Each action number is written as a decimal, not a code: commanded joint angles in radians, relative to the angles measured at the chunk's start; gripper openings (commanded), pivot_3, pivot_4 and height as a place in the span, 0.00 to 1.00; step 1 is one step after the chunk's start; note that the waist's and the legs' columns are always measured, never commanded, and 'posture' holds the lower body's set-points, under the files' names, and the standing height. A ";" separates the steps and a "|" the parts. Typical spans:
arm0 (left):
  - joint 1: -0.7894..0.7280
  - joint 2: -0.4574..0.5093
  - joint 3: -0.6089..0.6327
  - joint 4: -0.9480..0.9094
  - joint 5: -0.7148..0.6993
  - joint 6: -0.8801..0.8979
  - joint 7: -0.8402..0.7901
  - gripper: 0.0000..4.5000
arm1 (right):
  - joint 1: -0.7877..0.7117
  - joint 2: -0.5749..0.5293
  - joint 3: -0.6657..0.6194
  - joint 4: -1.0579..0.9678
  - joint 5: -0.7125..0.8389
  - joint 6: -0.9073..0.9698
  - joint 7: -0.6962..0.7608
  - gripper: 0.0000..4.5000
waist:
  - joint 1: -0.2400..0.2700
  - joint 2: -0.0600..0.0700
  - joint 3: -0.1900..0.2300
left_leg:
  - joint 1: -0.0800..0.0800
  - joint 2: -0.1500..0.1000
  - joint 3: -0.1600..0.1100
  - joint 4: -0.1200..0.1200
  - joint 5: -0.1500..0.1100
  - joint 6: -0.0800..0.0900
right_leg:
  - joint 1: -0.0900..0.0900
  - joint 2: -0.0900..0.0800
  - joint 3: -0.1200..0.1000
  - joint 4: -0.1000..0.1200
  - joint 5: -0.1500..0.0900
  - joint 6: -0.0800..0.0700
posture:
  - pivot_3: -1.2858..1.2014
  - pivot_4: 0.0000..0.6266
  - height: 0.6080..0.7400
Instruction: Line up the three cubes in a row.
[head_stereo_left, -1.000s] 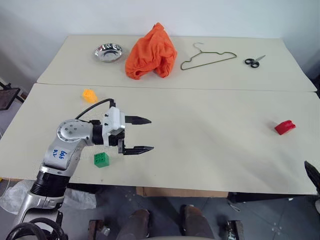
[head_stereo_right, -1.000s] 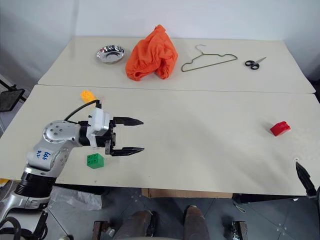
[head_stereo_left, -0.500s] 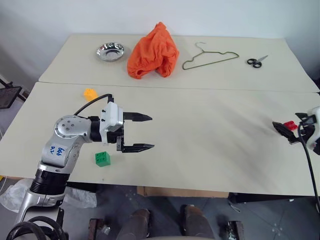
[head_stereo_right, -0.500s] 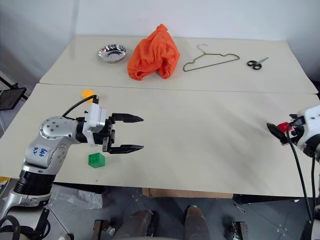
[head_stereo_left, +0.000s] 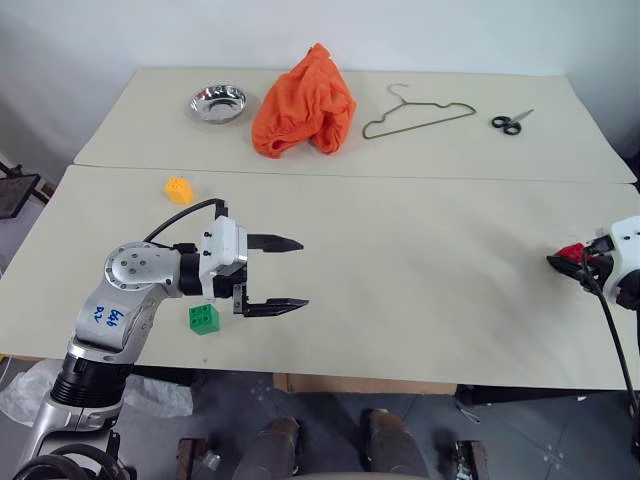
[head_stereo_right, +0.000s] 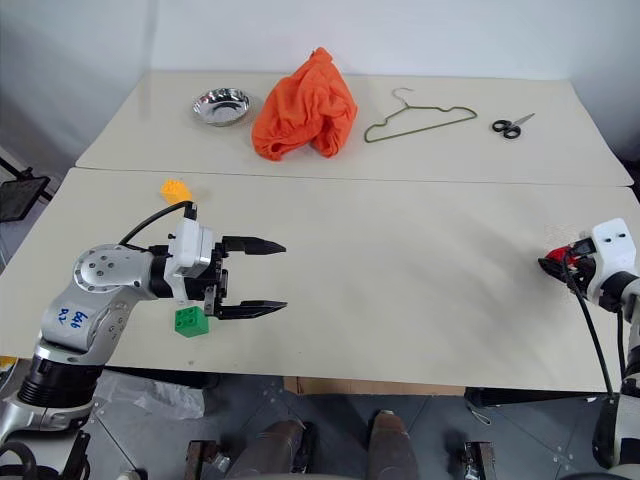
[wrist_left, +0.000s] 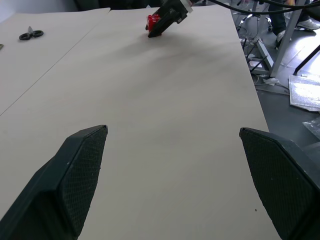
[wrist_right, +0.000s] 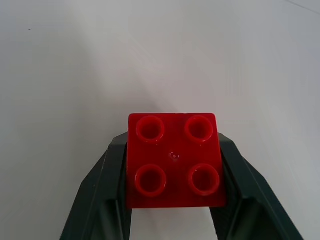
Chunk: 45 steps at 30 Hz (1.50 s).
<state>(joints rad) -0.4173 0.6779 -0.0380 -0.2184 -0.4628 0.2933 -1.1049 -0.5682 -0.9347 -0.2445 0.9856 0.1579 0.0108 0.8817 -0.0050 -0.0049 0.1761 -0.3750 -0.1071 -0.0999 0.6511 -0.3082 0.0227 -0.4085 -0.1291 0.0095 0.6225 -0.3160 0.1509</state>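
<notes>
So the red cube (wrist_right: 173, 159) sits clamped between the right gripper (head_stereo_right: 553, 264)'s two fingers at the right edge of the frame, studs up; a second ago it lay free there with that gripper low in the corner. The green cube (head_stereo_left: 203, 318) lies lower left, just beside the left gripper (head_stereo_left: 290, 272), whose fingers are spread wide and empty. The yellow-orange cube (head_stereo_left: 179, 189) is upper left of it. Blue scribbles on the left arm (head_stereo_left: 108, 318) aren't readable.

I count three cubes: one green cube (head_stereo_left: 203, 319), one red cube (wrist_right: 174, 160), one yellow-orange cube (head_stereo_left: 179, 190). There is also one orange cloth (head_stereo_left: 303, 101), one metal bowl (head_stereo_left: 217, 103), one wire hanger (head_stereo_left: 415, 114) and one pair of scissors (head_stereo_left: 509, 123).
</notes>
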 joint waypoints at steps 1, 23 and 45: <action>-0.006 0.005 0.023 -0.005 0.005 -0.018 0.006 1.00 | 0.017 -0.001 -0.053 -0.072 0.066 -0.058 0.071 0.34 | 0.000 0.000 0.000 | 0.000 0.000 0.000 0.000 0.000 0.000 | 0.000 0.000 0.000 0.000 0.000 0.000 | 0.52 0.24 1.00; 0.084 0.021 0.099 0.041 0.003 -0.022 0.027 1.00 | -0.123 0.237 0.561 -0.617 -0.028 0.067 0.523 0.34 | 0.003 0.001 0.001 | -0.002 -0.002 -0.002 0.006 -0.003 0.001 | -0.001 -0.002 -0.002 0.003 0.000 -0.001 | 0.52 0.24 1.00; 0.127 0.042 0.117 -0.011 -0.009 -0.005 0.056 1.00 | -0.040 0.155 0.469 -0.645 -0.008 0.056 0.542 0.42 | 0.001 0.001 0.001 | -0.002 0.001 -0.002 0.008 -0.004 0.000 | 0.000 -0.001 -0.003 0.003 0.000 -0.001 | 0.52 0.24 1.00</action>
<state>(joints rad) -0.2812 0.7180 0.0703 -0.2192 -0.4653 0.2968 -1.0425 -0.6169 -0.7776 0.2384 0.3518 0.1467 0.0478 1.4194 -0.0044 -0.0042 0.1771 -0.3768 -0.1063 -0.1015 0.6587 -0.3124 0.0229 -0.4091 -0.1300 0.0070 0.6259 -0.3162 0.1503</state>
